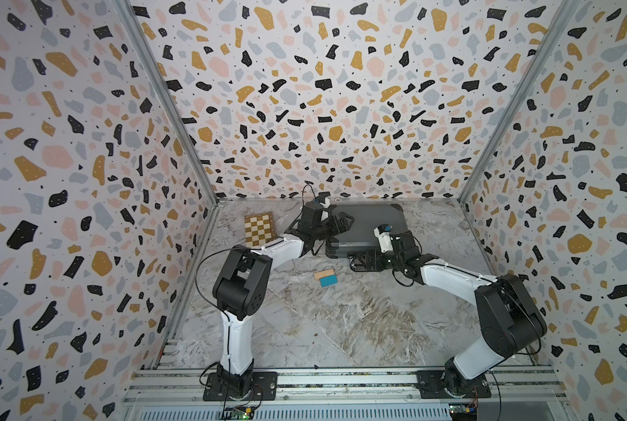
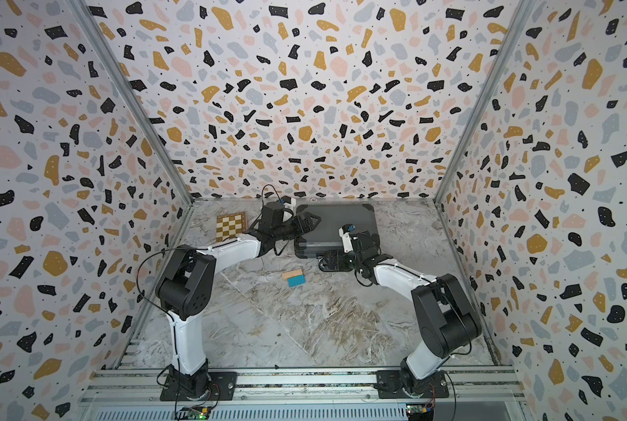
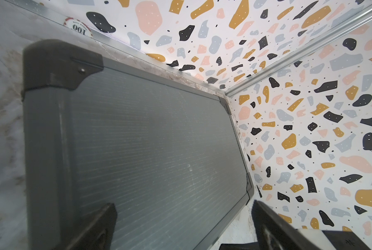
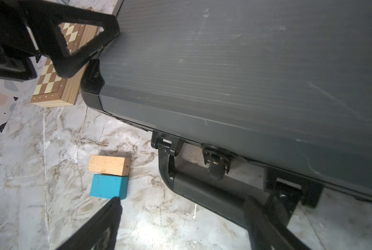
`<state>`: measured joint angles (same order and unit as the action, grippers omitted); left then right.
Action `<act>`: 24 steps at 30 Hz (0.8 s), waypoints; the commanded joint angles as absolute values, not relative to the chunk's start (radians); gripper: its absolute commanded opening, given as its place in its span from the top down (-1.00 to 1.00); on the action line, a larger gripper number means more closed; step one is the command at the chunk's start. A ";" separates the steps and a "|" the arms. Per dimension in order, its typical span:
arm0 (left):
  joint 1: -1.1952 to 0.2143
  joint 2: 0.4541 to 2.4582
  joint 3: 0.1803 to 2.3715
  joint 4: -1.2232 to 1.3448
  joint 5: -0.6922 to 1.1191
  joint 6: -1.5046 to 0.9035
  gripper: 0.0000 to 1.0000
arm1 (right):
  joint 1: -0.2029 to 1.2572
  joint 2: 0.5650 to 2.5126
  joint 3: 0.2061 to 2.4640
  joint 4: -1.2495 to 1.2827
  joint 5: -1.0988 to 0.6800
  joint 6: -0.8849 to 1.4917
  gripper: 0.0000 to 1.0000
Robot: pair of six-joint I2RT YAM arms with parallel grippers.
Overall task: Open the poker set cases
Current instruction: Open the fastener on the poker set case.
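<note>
I see left gripper (image 3: 182, 205) jaws wide apart above case (image 3: 148, 140) lid, holding nothing; right gripper (image 4: 184, 201) jaws apart at handle (image 4: 202, 194).

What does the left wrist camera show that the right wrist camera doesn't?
Only the left wrist view shows a poker chip marked 100, lying by the back wall. Only the right wrist view shows the handle, a wooden block, a blue block and the chessboard. Both show the closed grey case.
</note>
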<state>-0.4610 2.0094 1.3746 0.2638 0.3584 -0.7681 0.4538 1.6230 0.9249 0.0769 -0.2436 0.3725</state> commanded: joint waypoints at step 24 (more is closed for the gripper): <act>-0.453 2.113 1.265 0.049 0.334 -0.782 -0.98 | 0.454 1.767 1.016 0.223 -0.343 0.383 -0.85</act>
<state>-0.4603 2.0090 1.3483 0.3126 0.3584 -0.7696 0.4503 1.7477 0.9737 0.1608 -0.3054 0.3683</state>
